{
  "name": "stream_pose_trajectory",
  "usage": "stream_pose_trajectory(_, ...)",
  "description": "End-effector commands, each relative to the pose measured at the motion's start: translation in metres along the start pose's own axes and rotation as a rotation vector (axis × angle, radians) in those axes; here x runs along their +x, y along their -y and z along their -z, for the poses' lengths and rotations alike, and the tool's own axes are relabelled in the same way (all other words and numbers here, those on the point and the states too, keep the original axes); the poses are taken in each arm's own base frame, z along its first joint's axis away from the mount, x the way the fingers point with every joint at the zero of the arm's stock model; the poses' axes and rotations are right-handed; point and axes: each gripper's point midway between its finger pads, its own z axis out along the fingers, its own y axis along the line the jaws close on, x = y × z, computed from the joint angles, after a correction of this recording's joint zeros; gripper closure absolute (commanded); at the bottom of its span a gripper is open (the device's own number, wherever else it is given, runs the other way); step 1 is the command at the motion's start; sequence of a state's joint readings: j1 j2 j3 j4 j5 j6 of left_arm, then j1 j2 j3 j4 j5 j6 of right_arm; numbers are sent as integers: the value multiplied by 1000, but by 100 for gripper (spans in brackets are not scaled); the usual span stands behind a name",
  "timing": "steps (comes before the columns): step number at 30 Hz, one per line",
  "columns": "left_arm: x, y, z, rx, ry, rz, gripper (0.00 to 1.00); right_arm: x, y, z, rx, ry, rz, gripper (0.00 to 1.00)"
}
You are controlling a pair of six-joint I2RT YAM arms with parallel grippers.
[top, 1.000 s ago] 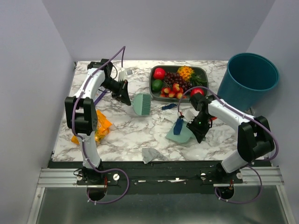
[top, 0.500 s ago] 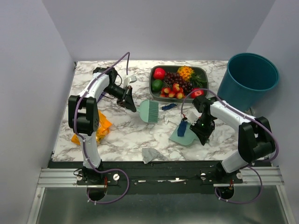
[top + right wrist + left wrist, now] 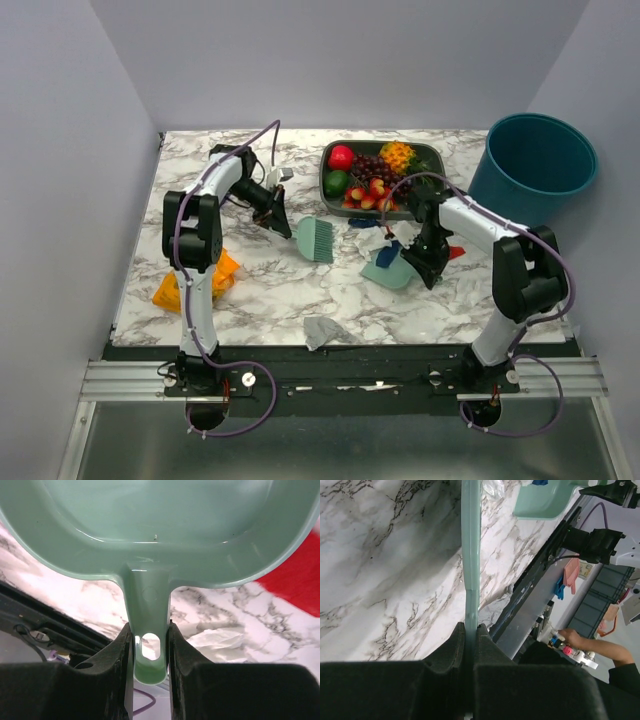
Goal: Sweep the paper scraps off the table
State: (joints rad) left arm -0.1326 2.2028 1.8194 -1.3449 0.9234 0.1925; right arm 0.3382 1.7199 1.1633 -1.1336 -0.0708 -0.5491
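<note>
Lying nearest, a grey scrap sits by the front edge of the worktop. Farther in, the right fingers are clamped on the handle of the dustpan, the pan stretching leftward. A blue scrap at its far lip escapes the wrist camera, and a red scrap beside it is cut off there. The left fingers pinch the brush, which points right toward the dustpan, its bristles visible only from above. A second blue scrap lies before the fruit tray.
</note>
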Motion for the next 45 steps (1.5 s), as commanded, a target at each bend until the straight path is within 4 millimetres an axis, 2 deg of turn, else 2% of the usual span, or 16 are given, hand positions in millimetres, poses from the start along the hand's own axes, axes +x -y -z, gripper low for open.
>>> stream_pose_trajectory(1,-6,3,-12,-3,-32,11,100,-11,19,-2,47,-19,-13,99)
stream_pose_trajectory(5,-6,13,-32,11,-77,-31,100,-22,29,-4,57,-30,7,99)
stream_pose_trajectory(10,-8,28,-52,30,-106,-82,100,-47,40,3,71,22,5,99)
stream_pose_trajectory(16,-7,51,-62,36,-123,-153,100,-55,32,-3,42,29,28,99)
stream_pose_trajectory(20,-1,56,-61,5,-132,-176,100,-57,22,-10,-7,58,34,99)
stream_pose_trajectory(25,10,47,-44,-140,-140,-221,100,-62,7,-11,-52,152,38,99)
stream_pose_trajectory(29,23,53,-25,-205,-143,-270,100,-72,-8,-8,-103,263,56,100)
stream_pose_trajectory(34,43,62,-6,-250,-144,-311,100,-80,-21,0,-157,355,48,100)
stream_pose_trajectory(45,61,97,25,-255,-89,-445,100,-91,-37,15,-180,522,33,99)
